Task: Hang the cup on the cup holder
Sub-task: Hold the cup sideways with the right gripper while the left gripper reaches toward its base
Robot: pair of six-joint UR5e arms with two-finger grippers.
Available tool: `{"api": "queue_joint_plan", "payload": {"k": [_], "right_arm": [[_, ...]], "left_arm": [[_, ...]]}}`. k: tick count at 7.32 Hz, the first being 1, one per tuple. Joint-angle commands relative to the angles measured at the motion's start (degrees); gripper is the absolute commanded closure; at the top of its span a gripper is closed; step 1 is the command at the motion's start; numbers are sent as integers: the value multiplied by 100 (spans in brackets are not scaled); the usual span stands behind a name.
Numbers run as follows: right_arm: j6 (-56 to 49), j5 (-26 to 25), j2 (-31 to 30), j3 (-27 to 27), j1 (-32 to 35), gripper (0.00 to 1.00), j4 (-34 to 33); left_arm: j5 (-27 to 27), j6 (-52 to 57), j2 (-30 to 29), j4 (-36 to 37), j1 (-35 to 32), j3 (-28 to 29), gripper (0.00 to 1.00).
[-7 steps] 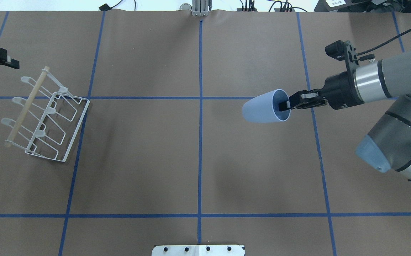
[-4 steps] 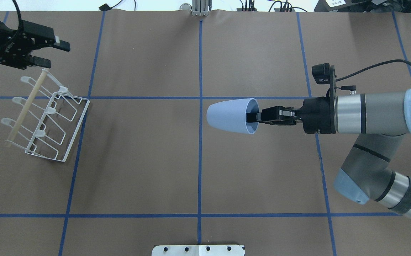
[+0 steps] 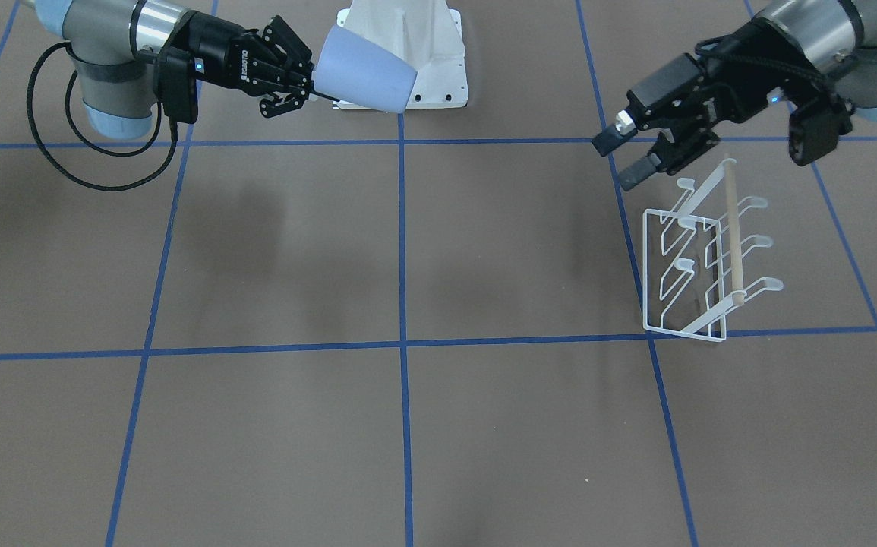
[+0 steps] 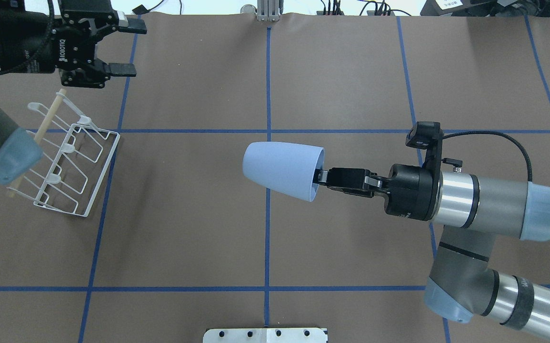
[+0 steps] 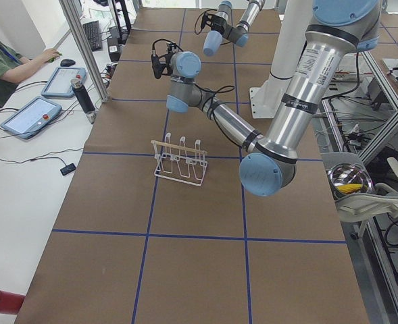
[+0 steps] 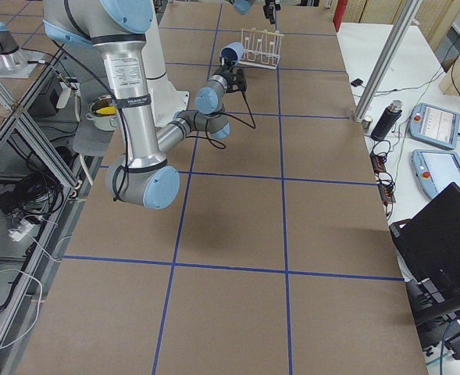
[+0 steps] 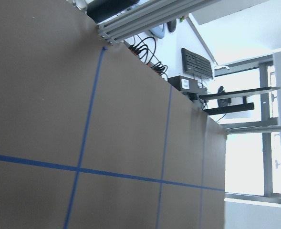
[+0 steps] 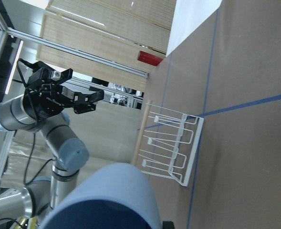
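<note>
Cup: aloft on its side, pinched at rim by right gripper; shifted to table centre toward rack, still well apart. Left gripper: spread, empty, newly arrived near rack. Hanging pending.

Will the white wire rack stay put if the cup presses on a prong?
The cup holder is thin open wire, so probably light; it may slide on the table cover. Nothing holds it: the left gripper hovers open, apart from it. A high push might tip it.
</note>
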Motion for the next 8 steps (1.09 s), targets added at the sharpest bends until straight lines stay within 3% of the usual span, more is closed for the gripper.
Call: {"api": "queue_joint_plan", "payload": {"k": [1,8], "right_arm": [[125,-385,43,34,-100,100,357],[292,-115,139,69,-118,100,481]], "left_arm": [[1076,-1084,-50,-627,675,-83,2],[1026,-1086,-516,-610,1863,-267,2]]}}
